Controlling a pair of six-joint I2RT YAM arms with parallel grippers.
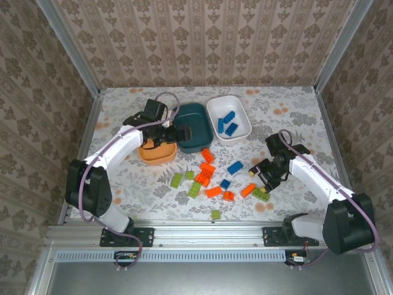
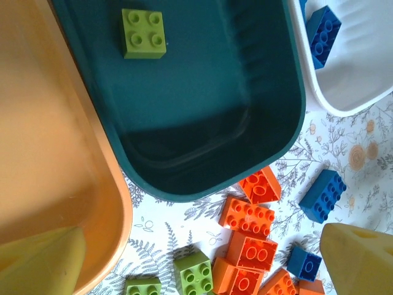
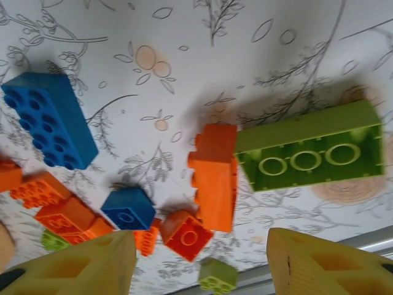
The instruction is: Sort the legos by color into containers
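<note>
Near the table's [image 1: 295, 117] near edge, the lime brick [image 3: 307, 153] — light, stiff, slick — is judged best pinched across its long sides by the right gripper [image 3: 199, 246], seen spread and empty like the left gripper [image 2: 202, 246].

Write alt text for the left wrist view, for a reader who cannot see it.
A dark teal dish holds one lime green brick, with an orange dish on its left and a white dish holding a blue brick on its right. Below, orange bricks, green bricks and blue bricks lie on the table between two wide-apart yellow fingertips.
</note>
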